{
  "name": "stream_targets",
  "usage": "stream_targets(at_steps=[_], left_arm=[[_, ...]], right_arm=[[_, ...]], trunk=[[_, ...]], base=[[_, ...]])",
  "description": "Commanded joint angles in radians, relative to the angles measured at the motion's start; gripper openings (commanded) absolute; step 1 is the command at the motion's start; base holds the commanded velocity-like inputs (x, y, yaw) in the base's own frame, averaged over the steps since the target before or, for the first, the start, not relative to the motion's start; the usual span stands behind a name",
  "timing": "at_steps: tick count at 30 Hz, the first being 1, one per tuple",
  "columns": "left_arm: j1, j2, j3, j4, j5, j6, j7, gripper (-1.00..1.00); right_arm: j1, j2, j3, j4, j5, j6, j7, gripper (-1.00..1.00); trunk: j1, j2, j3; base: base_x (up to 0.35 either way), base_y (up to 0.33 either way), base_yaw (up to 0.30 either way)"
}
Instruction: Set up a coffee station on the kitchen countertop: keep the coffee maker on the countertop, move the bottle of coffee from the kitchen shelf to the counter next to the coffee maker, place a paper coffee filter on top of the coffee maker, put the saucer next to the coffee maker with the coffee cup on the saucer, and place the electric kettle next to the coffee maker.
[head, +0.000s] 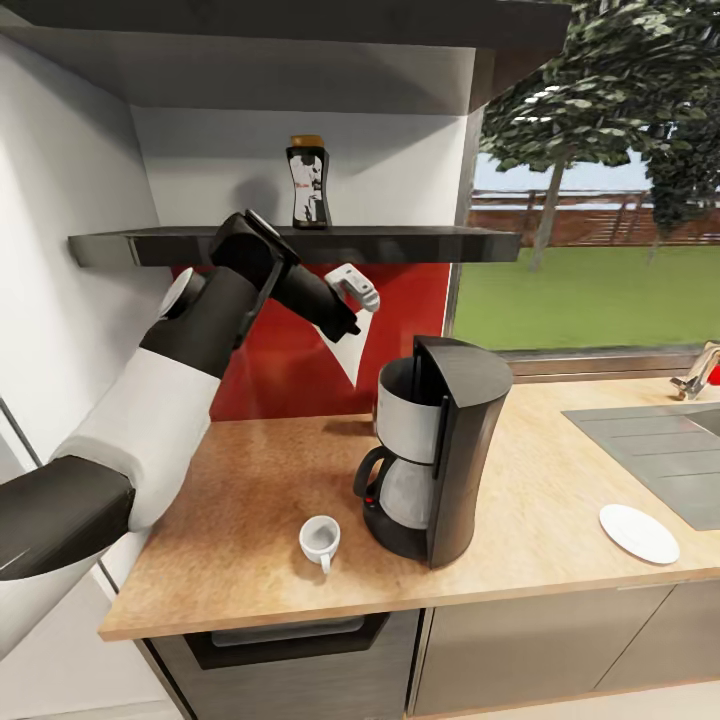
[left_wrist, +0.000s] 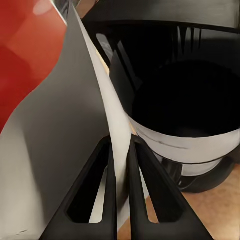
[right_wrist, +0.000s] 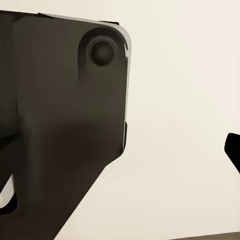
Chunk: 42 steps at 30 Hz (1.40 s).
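My left gripper (head: 347, 318) is shut on a white paper coffee filter (head: 350, 358), which hangs in the air just left of and above the coffee maker (head: 445, 450). In the left wrist view the fingers (left_wrist: 107, 200) pinch the filter (left_wrist: 65, 150) edge, with the coffee maker's dark open top (left_wrist: 185, 100) close beyond. The bottle of coffee (head: 308, 183) stands upright on the black shelf (head: 420, 243). A white coffee cup (head: 320, 541) sits on the countertop (head: 250, 480) left of the machine. The saucer (head: 638, 532) lies far right. One black fingertip (right_wrist: 233, 149) of my right gripper shows at the picture's edge, well off centre.
A red backsplash (head: 410, 300) lies behind the filter. A sink (head: 660, 450) with a tap (head: 697, 372) is set into the counter's right side, under a window. A dark robot part (right_wrist: 60, 115) stands against a cream wall in the right wrist view.
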Motion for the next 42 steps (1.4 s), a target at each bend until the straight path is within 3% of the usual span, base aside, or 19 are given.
stream_targets(at_steps=[1, 9, 25, 36, 42], left_arm=[[-0.001, 0.000, 0.000, -0.004, -0.012, 0.004, -0.010, -1.00], [0.004, 0.000, -0.003, -0.018, -0.009, -0.012, -0.012, -1.00], [0.008, 0.011, -0.005, -0.066, -0.012, -0.014, -0.012, -1.00], [0.019, 0.017, -0.008, -0.089, -0.014, -0.017, -0.001, -1.00], [0.022, 0.011, -0.005, -0.088, -0.050, -0.024, 0.045, -1.00]], right_arm=[[0.000, 0.000, 0.000, -0.002, 0.007, 0.000, -0.005, 1.00], [0.000, -0.001, -0.005, -0.001, 0.006, 0.000, -0.004, 1.00], [0.000, -0.001, -0.005, -0.002, 0.006, 0.000, -0.002, 1.00], [0.000, 0.000, -0.001, -0.002, 0.007, 0.000, -0.005, 1.00], [0.000, 0.000, 0.000, -0.001, 0.007, 0.000, -0.005, 1.00]], trunk=[[0.001, -0.002, -0.002], [0.001, -0.002, -0.001], [0.001, -0.002, 0.011], [0.001, -0.002, 0.011], [0.001, -0.002, 0.011]], base=[[0.000, 0.000, 0.000], [0.000, 0.000, -0.034], [0.000, 0.000, -0.245], [0.000, 0.000, -0.014], [0.000, 0.000, 0.000]])
